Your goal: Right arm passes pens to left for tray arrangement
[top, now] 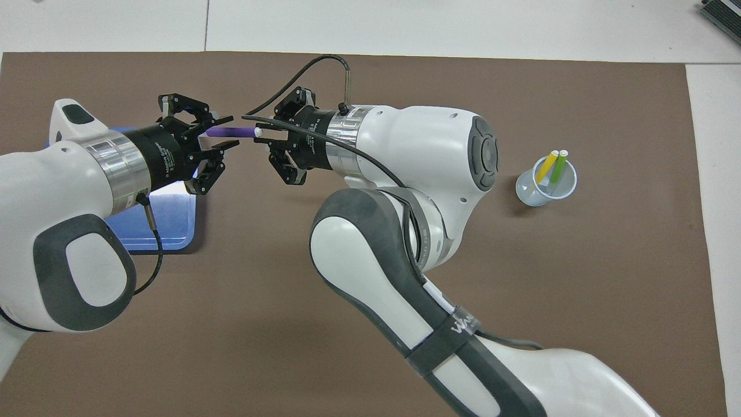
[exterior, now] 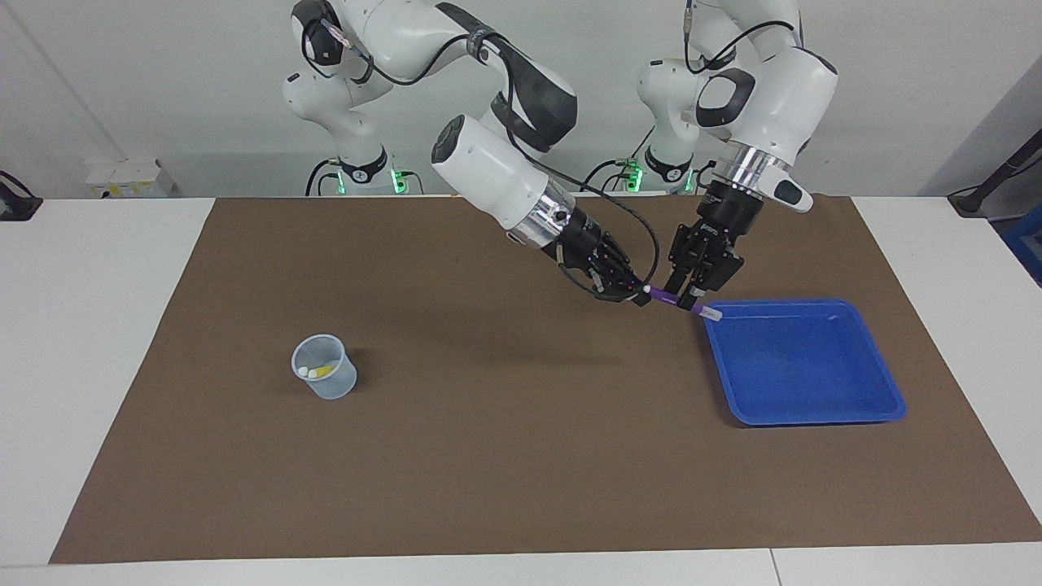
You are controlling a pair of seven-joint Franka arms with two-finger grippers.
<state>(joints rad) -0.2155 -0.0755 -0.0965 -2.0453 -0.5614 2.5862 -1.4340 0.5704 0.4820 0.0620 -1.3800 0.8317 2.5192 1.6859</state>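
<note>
You've got both claws at the purple pen over the tray's corner: right claw clamped on one end, left claw closing around the middle.

Cup: small, translucent bluish, upright on the mat toward the right arm's end.
Mat: brown, covering most of the white surface.

We see the tray toward the left arm's end of the mat and the cup, holding two pens, toward the right arm's end, well apart. A third pen hangs between both grippers beside the tray's rim.
</note>
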